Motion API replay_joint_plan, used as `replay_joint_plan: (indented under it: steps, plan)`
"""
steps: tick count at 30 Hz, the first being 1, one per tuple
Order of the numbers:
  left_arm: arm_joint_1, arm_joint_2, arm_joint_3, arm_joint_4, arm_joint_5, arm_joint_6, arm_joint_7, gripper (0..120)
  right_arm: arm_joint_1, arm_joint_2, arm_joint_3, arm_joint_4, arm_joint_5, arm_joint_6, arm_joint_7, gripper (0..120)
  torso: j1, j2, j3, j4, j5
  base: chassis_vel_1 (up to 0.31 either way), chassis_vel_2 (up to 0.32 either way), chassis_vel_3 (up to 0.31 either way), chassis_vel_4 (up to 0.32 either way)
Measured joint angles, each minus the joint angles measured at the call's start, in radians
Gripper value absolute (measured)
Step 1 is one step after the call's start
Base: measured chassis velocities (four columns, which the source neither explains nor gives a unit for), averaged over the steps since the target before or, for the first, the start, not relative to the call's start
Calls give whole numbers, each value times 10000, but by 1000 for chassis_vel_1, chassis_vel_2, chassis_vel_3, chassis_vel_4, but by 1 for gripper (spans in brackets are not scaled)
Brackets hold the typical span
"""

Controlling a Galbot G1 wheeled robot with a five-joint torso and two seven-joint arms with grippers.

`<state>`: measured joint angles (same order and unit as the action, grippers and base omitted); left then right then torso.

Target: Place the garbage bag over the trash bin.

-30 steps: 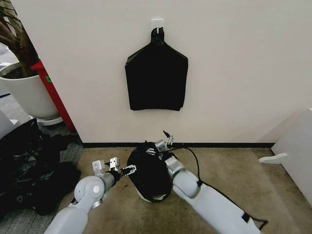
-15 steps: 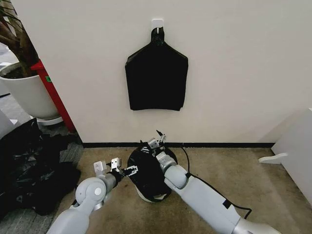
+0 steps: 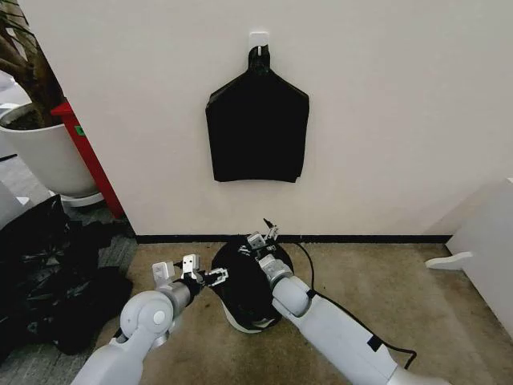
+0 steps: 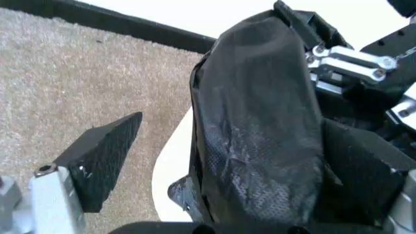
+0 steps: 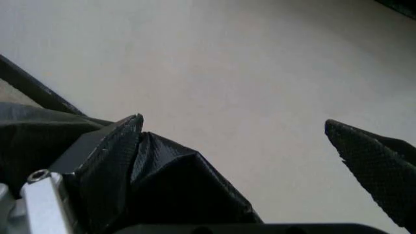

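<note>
Two grippers flank the garbage bag (image 3: 244,282), draped over the trash bin (image 3: 240,321) on the carpet; left gripper (image 3: 210,278) spread at its left side, right gripper (image 3: 258,242) released at the far rim, nearer the wall.

The garbage bag (image 3: 243,277) drapes the trash bin (image 3: 240,322) (grippers flanking it).
</note>
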<state>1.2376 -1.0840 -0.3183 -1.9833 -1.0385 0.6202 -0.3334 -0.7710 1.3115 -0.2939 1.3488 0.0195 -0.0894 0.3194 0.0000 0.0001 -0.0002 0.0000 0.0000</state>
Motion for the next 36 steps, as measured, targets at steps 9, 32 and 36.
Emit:
replay_joint_plan:
  steps: [9, 32, 36]
  plan:
    - [34, 128, -143, -523, -58, -80, -146, 100, -110, -100, 163, 360, 143, 358, 25, 100, 0, -1, 5, 1, 2, 0, 0, 0, 0]
    - [506, -561, -286, -1199, 4271, -6843, 717, 100, -5230, -1321, 5746, 6818, 649, 2679, 1144, 100, 0, -1, 2, -3, 4, 0, 0, 0, 0]
    - [994, -863, -287, -1809, 5049, -7182, 1077, 100, -7509, -754, 7394, 7754, -863, 2805, 1471, 100, 0, 0, 0, -3, 3, 0, 0, 0, 0]
